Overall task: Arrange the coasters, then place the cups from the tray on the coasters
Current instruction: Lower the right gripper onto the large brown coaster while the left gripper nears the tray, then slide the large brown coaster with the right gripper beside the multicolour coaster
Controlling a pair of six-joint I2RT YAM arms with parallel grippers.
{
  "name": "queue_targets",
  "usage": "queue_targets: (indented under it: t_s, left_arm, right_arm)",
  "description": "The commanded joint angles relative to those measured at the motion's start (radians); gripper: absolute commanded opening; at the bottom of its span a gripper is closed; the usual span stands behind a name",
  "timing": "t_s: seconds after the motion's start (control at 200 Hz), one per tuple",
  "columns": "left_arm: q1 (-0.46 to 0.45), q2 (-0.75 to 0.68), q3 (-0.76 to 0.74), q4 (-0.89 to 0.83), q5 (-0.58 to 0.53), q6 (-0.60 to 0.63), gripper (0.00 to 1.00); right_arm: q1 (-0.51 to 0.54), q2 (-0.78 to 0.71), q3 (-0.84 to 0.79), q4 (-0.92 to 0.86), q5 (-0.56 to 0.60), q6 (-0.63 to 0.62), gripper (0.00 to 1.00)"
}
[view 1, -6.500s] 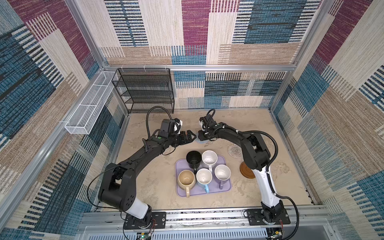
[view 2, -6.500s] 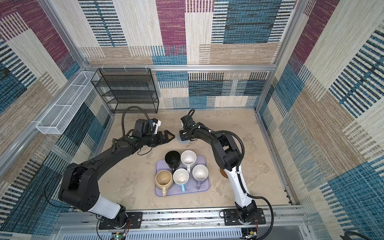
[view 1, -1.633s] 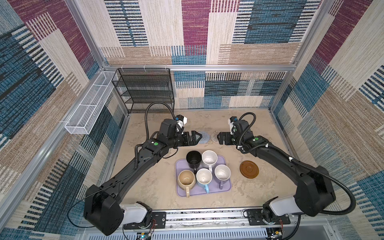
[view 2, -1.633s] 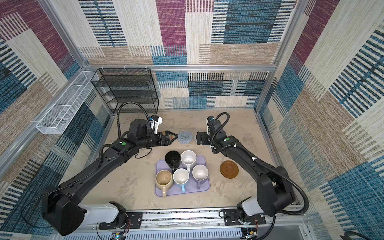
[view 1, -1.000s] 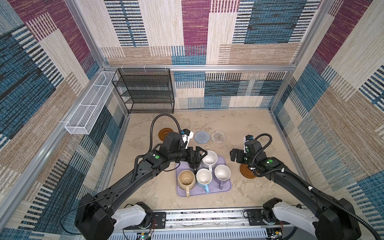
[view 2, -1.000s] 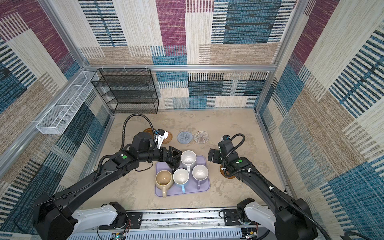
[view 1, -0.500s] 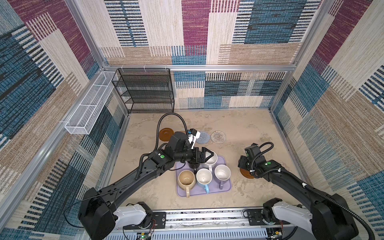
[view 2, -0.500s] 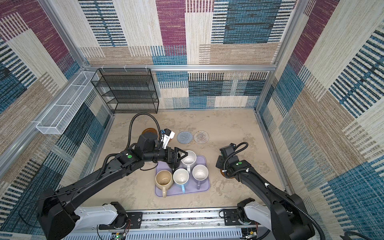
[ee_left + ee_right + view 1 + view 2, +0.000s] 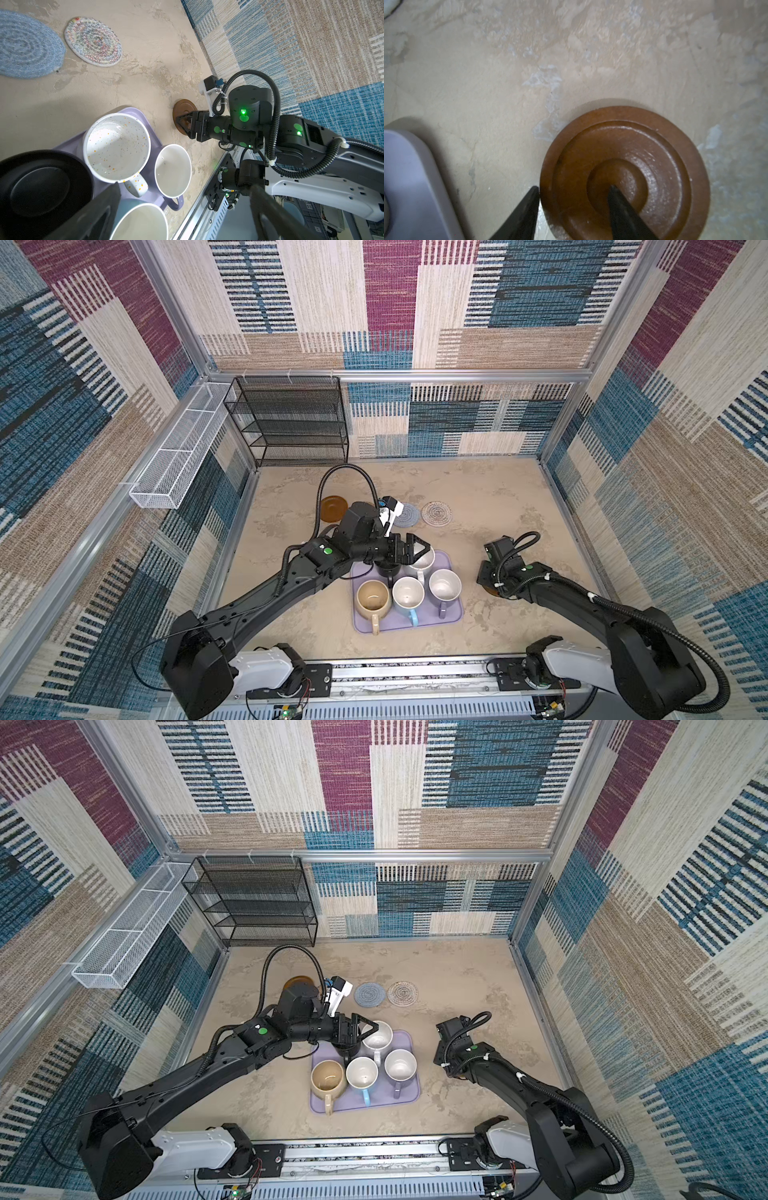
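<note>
Gloss suggests the brown coaster (image 9: 654, 145) is stiff and slippery, best pinched across its rim, which the right gripper (image 9: 574, 187) straddles, grip uncertain; left gripper (image 9: 417, 549) spread.

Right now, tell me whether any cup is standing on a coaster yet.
No: the black cup, speckled cup, beige cup, blue cup and lavender cup all stand on the tray.

The five mugs (image 9: 407, 593) crowd the tray (image 9: 451, 616) almost rim to rim, and the spread left claw (image 9: 422, 551) hangs over the back pair. Bare worktop (image 9: 478, 497) lies open between the tray and the woven coasters (image 9: 436, 513). The black wire shelf (image 9: 291, 423) blocks the far left corner.
</note>
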Motion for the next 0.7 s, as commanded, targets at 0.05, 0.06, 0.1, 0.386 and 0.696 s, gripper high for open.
queue_targets:
  t_s: [0.05,0.06,0.1,0.386,0.696]
  left_arm:
    - [0.000,-0.002,0.004,0.027,0.000,0.012,1.00]
    - [0.000,-0.001,0.004,0.027,0.000,0.012,1.00]
    - [0.001,-0.004,0.001,0.027,-0.006,0.013,1.00]
    - [0.002,-0.027,-0.021,0.052,-0.081,0.012,1.00]
    - [0.003,-0.022,0.024,0.010,-0.108,0.041,1.00]
  right_arm:
    - [0.001,0.026,0.004,0.025,-0.022,-0.001,0.51]
    - [0.001,0.028,0.005,0.027,-0.025,-0.002,0.50]
    - [0.001,0.036,0.011,0.032,-0.031,-0.007,0.48]
    - [0.000,0.087,0.044,0.058,-0.034,-0.025,0.46]
    - [-0.039,0.191,0.086,0.140,-0.077,-0.071,0.45]
